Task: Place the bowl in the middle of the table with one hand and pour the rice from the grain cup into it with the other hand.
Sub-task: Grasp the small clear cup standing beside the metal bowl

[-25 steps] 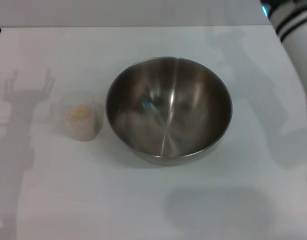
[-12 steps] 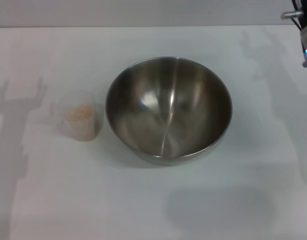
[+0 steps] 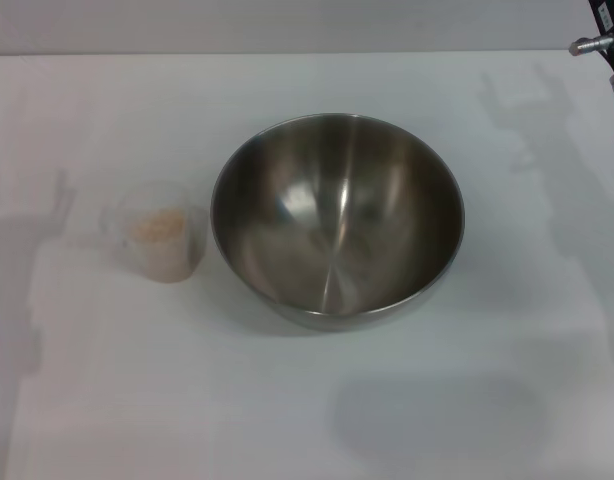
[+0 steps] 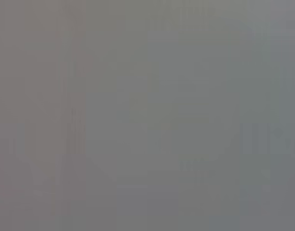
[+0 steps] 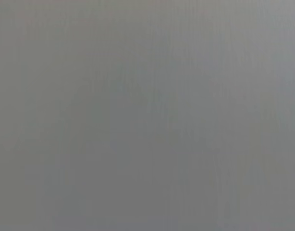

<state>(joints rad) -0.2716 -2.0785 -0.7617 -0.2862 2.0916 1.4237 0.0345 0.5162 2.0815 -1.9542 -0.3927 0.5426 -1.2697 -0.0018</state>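
The large stainless-steel bowl [image 3: 337, 215] stands upright in the middle of the white table [image 3: 287, 400]; its inside is empty. The small clear grain cup [image 3: 157, 232] stands upright just left of the bowl, apart from it, with pale beige rice [image 3: 157, 225] inside. Only a small part of my right arm [image 3: 609, 45] shows at the top right edge, far from the bowl. Of the grippers, only a small part of the right one is in the head view; their shadows lie on the table at the left and the right. Both wrist views show plain grey and nothing else.
My right arm has drawn back to the top right edge, almost out of view. The dark left arm part at the left edge has gone and its shadow has slid left. Bowl and cup have not moved.
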